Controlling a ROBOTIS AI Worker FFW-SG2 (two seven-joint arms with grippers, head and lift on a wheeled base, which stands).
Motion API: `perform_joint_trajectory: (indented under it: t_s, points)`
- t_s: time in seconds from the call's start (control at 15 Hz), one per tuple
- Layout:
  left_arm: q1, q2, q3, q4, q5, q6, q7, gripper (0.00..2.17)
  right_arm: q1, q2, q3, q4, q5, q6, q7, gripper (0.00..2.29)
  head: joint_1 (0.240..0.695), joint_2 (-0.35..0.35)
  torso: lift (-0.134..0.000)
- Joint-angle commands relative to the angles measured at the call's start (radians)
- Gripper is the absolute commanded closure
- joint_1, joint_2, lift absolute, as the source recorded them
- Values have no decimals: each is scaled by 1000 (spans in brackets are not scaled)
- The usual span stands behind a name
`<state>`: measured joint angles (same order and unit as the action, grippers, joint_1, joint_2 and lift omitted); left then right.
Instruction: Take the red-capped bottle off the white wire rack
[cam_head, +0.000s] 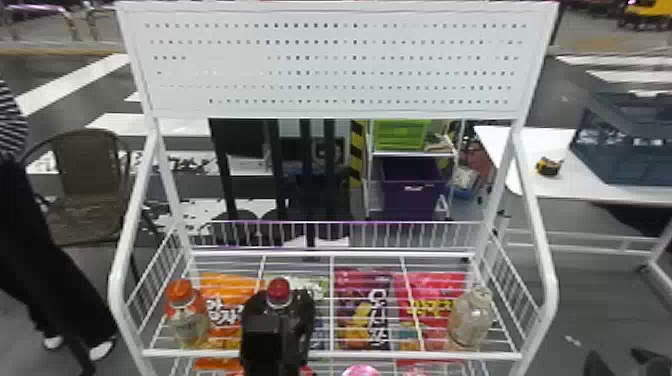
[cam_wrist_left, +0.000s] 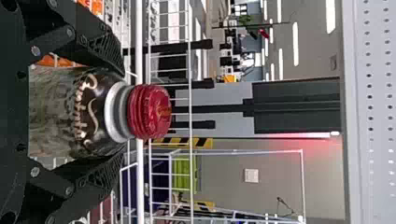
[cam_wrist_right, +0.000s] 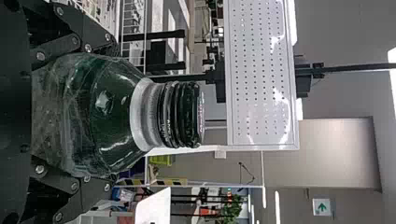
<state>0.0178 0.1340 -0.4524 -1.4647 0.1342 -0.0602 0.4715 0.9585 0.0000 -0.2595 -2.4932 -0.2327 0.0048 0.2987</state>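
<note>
The left gripper (cam_head: 278, 306) has its jaws parted by the width of the red-capped bottle (cam_wrist_left: 95, 112) and closed on its two sides. The bottle stands upright between them, its shoulder level with the tips and its red cap clear beyond them. The right gripper (cam_wrist_right: 114, 113) has its jaws spread a little less, around a green bottle (cam_wrist_right: 105, 109) with a dark cap, and pressed to its sides.

In the head view the red-capped bottle is at the front edge of the white wire rack (cam_head: 375, 355), left of the middle; its base is hidden, so I cannot tell if it touches the wires. An orange-capped bottle (cam_head: 186, 317) stands near the front left corner, a clear bottle (cam_head: 470, 320) near the front right one, and bright snack bags (cam_head: 367, 310) show through the wires between
</note>
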Motion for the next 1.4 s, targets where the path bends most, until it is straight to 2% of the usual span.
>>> perform_joint_trajectory:
  t_s: [0.0,0.2,0.53,0.73,0.93,1.07,1.33]
  points:
    - [8,-1,0,-11,5,20,6,1744,8,1,-6,2,-13,-27,0,512,499,0,0]
    - [50,7,1,-126,1,50,9,1744,8,1,-3,-4,-11,-30,0,512,499,0,0]
    - [185,67,5,-589,-47,363,10,1737,6,1,3,-16,-7,-24,0,512,499,0,0]
    - [272,99,15,-780,-71,425,10,1737,6,1,5,-16,-3,-24,0,512,499,0,0]
    - [369,125,49,-875,-93,437,2,1737,11,1,5,-19,-3,-27,2,512,499,0,0]
    - [418,127,110,-875,-91,412,-8,1737,13,1,5,-24,-5,-24,2,512,499,0,0]
    - [455,125,176,-867,-84,363,-11,1737,8,1,14,-26,1,-18,2,512,499,0,0]
